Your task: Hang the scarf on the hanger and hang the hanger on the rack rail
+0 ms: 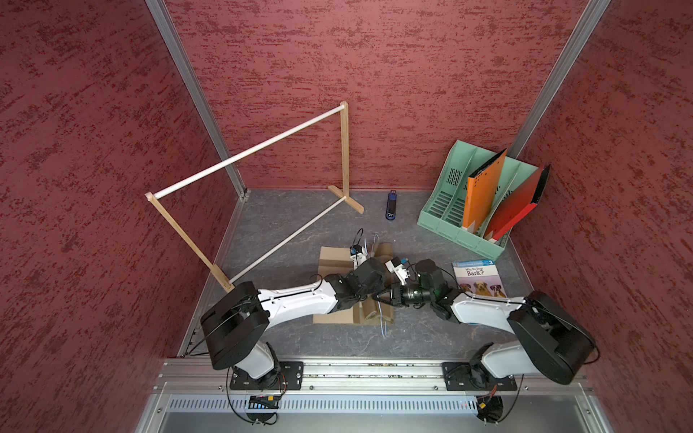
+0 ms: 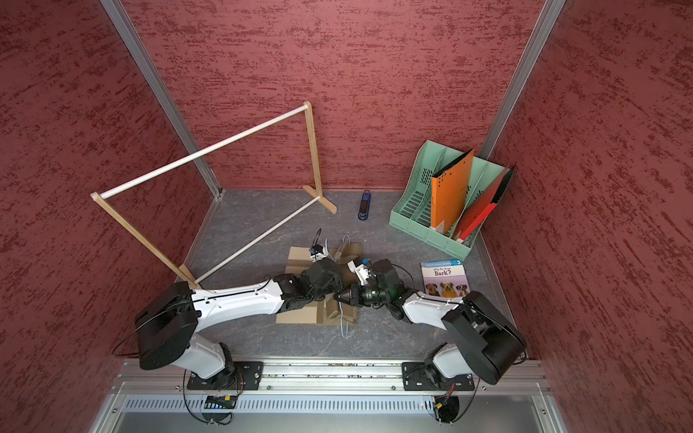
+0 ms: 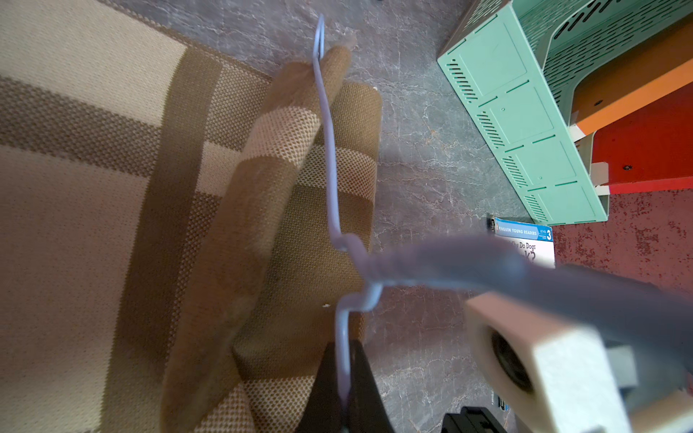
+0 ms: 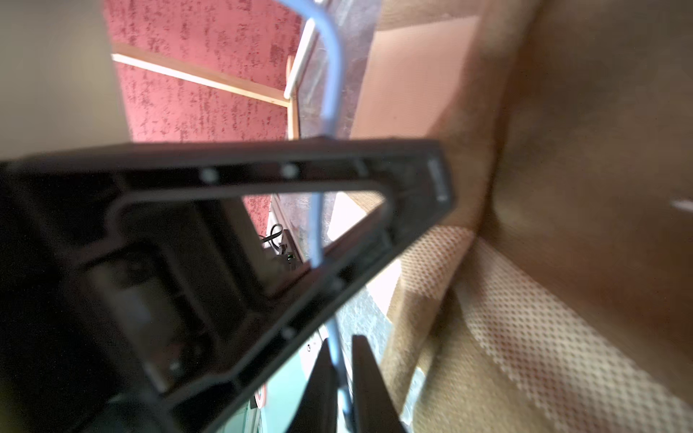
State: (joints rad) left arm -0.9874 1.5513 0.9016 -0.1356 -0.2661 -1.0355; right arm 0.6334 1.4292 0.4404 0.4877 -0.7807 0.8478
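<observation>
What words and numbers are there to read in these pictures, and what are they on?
"Why Do Dogs Bark?": on the cover of the thin dog-picture book.
"PENGUIN YOUNG READERS": on the blue strip along its top.
"LEVEL 3": same strip.
Nothing else is readable.

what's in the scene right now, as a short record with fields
scarf: lying on the table, one edge folded up
hanger: along that folded edge, scarf not yet hung on it
left gripper: shut on the hanger
right gripper: shut on the hanger
nearby: wooden rack, dog book, green file sorter
</observation>
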